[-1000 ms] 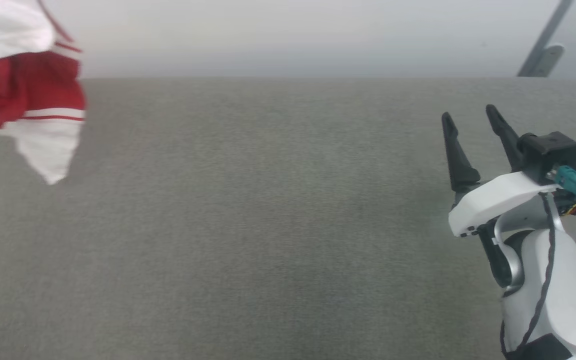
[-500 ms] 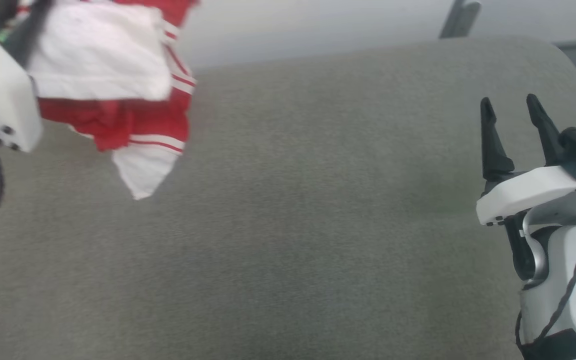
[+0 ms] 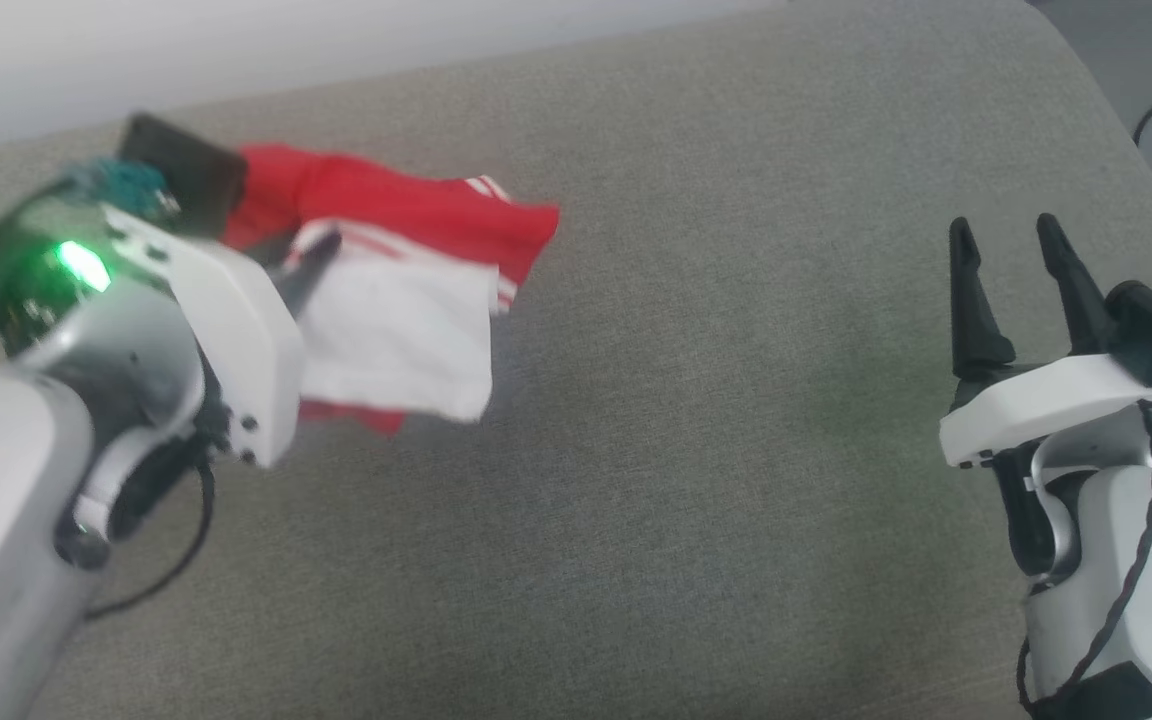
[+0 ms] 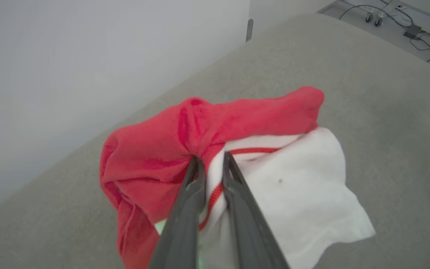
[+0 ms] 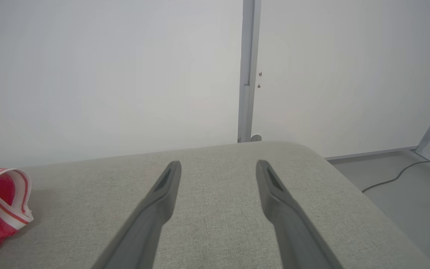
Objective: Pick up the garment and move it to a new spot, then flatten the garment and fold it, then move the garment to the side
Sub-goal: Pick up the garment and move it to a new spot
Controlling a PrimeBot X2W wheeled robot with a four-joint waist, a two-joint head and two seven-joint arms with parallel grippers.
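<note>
Grey fabric worktop (image 3: 696, 450), white wall behind. Left end effector (image 4: 209, 160) pinched tight on bunched garment (image 4: 245, 116), raised over worktop's far-left part. Right end effector (image 3: 1004, 228) spread wide, empty. Pickup apparently done; placing, flattening, folding, side move pending.

Soft, bright, even light fills every view. The garment (image 3: 406, 340) is smeared by motion blur in the head view and casts a faint shadow on the bench (image 3: 686, 450) just beside it.
</note>
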